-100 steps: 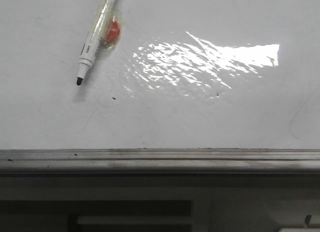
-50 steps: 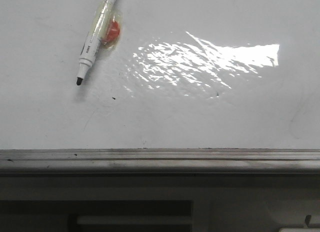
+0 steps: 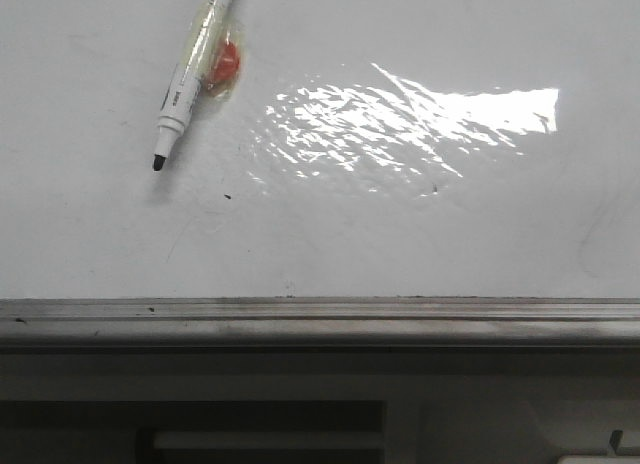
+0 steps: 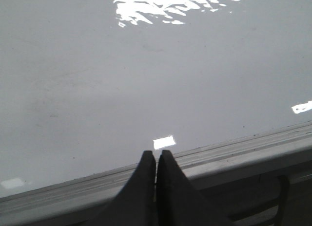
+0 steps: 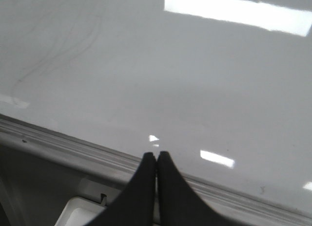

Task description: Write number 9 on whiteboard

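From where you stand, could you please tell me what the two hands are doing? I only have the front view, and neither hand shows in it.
Observer: The left hand is shut with nothing between its fingers. Its tips show against the bottom rail of the whiteboard.
Operator: Thank you. And the right hand?
Observer: The right hand is likewise shut and empty, also at that rail.
Operator: Does either wrist camera see the marker?
Observer: No. Both wrist views show only board and glare, and the right one also shows faint curved smudges.
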Controlling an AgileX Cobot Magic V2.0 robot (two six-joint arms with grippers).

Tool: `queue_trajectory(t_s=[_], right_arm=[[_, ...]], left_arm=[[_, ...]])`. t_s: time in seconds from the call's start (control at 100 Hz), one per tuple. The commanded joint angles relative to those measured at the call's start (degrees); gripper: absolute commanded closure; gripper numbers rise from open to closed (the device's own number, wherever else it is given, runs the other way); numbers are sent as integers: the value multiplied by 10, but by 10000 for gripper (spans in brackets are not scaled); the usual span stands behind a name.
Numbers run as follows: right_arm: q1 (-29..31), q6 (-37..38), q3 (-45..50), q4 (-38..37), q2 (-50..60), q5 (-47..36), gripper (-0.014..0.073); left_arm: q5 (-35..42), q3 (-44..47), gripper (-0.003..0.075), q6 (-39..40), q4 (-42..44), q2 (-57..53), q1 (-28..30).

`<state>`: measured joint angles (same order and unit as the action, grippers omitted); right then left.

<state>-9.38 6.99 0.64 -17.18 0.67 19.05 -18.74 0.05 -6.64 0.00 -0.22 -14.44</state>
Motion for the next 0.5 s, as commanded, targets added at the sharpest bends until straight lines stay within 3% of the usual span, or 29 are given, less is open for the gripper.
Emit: queue_trajectory(t_s=[0.0,0.49], right_arm=[[3,-4,16,-11,8,-12,635],[3,-4,16,-15,8,-13,635]], left_arm=[[37,11,741,4,0,-16,2],[37,11,741,4,0,-16,2]])
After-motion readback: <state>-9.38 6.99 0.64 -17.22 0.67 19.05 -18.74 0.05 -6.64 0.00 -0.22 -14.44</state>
